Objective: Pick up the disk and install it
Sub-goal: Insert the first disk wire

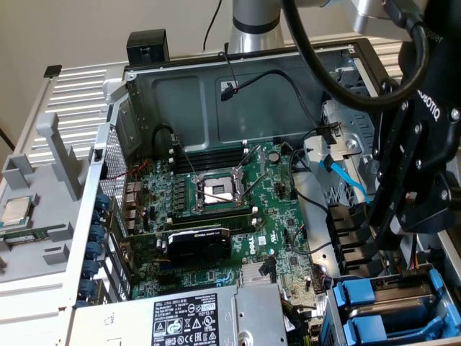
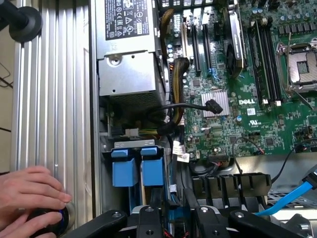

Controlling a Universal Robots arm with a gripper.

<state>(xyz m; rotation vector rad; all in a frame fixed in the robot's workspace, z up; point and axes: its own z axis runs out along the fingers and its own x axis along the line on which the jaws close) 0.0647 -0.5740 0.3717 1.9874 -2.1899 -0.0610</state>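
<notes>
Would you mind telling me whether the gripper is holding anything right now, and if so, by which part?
It is holding nothing. The gripper hangs just above the blue carriers in the drive bay, but it has no hold on either of them.

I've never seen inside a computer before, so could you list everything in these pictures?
computer case: one, grey, lying open
motherboard: one, green, on the case floor
processor socket: one, silver, open, mid-board
power supply: one, grey with labels, near edge of the case
drive carriers: two, blue, side by side in the bay beside the power supply
cable: one, light blue, exterior view's right
processor chip: one, silver, on the holder outside the case
person's hand: one, on a black knob
claw: one, black, above the drive bay
</notes>
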